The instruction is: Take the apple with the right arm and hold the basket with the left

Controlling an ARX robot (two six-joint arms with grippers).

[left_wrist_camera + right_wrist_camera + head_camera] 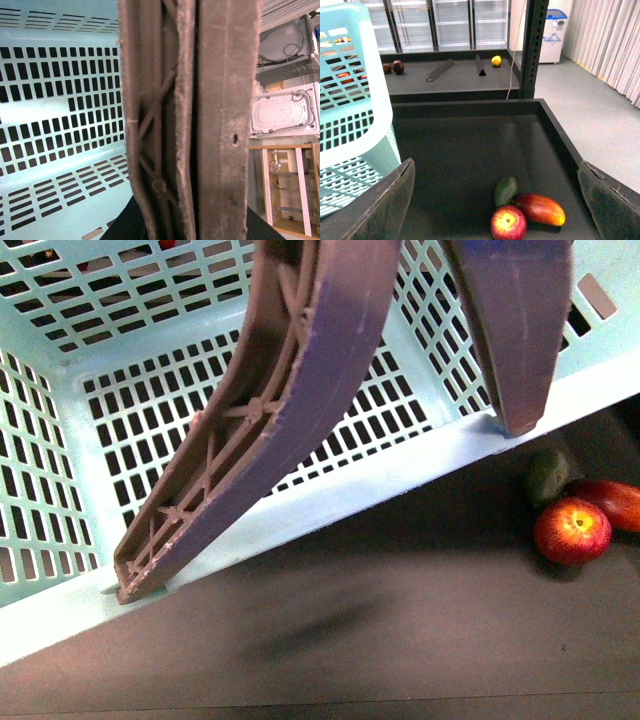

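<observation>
Ahead of my right pincer (496, 164) I count one apple (508, 223), one long red fruit (541, 209), one small green fruit (506, 190); beside it, one basket (370, 115) with two brown handles (270, 410).

The basket (400, 465) is smooth, faintly glossy turquoise plastic, its handles (290, 390) matt brown ribbed plastic with rough, scuffed edges, while ahead of the right tool (496, 165) and its matt dark pads (380, 205) the apple (572, 530) shows shiny, waxy skin on the dull dark worktop (400, 620).
</observation>
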